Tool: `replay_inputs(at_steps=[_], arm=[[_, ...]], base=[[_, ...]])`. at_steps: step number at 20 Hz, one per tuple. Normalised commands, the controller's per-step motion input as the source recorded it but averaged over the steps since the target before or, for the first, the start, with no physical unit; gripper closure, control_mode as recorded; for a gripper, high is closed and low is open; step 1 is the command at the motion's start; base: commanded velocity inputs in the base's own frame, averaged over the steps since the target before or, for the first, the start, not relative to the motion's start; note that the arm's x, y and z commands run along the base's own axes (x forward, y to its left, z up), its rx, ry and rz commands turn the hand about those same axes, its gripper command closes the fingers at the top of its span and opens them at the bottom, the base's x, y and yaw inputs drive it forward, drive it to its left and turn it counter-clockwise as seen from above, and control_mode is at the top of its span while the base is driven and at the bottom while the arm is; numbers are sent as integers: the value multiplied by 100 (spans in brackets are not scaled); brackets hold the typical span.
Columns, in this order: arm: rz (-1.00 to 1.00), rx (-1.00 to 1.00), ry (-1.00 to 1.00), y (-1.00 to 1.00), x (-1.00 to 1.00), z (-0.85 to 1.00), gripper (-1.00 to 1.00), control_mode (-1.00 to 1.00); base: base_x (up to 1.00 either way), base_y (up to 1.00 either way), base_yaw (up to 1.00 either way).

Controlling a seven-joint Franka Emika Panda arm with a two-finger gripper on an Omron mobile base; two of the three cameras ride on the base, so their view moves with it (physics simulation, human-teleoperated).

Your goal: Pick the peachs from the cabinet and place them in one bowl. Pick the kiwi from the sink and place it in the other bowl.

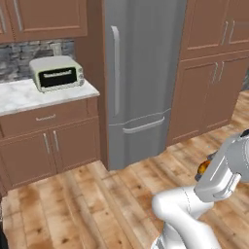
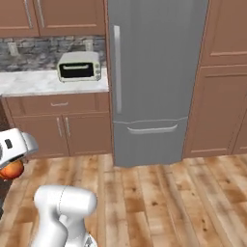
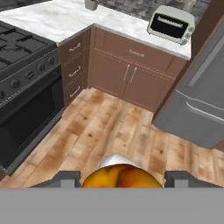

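Observation:
A peach (image 3: pixel 119 176), yellow-orange with a red blush, sits between my two dark fingertips (image 3: pixel 65 178) at the bottom of the hand view. My gripper (image 3: pixel 120 179) is shut on it, low over the wooden floor. The same peach shows as an orange spot under the white wrist at the right edge of the left base view (image 1: pixel 203 168) and at the left edge of the right base view (image 2: pixel 10 170). The bowls, the sink and the kiwi are out of view.
A grey fridge (image 1: pixel 141 73) stands ahead, with tall brown cupboards (image 1: pixel 214 73) to its right. Left of it, a marble counter (image 1: pixel 24 95) carries a toaster oven (image 1: pixel 57 73), beneath wall cabinets (image 1: pixel 48 17) with shut doors. A black stove (image 3: pixel 22 87) stands at the left of the hand view.

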Motion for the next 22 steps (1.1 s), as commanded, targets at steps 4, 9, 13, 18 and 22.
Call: replay_inputs(at_steps=[4,9,13,18,22], arm=[[0,0,0,0,0,0,100,100],[0,0,0,0,0,0,100,100],[0,0,0,0,0,0,100,100],[0,0,0,0,0,0,100,100],[0,0,0,0,0,0,100,100]], base=[[6,0,-48],[5,-1,-49],[6,-5,-48],[8,-9,-46],[7,-9,-47]])
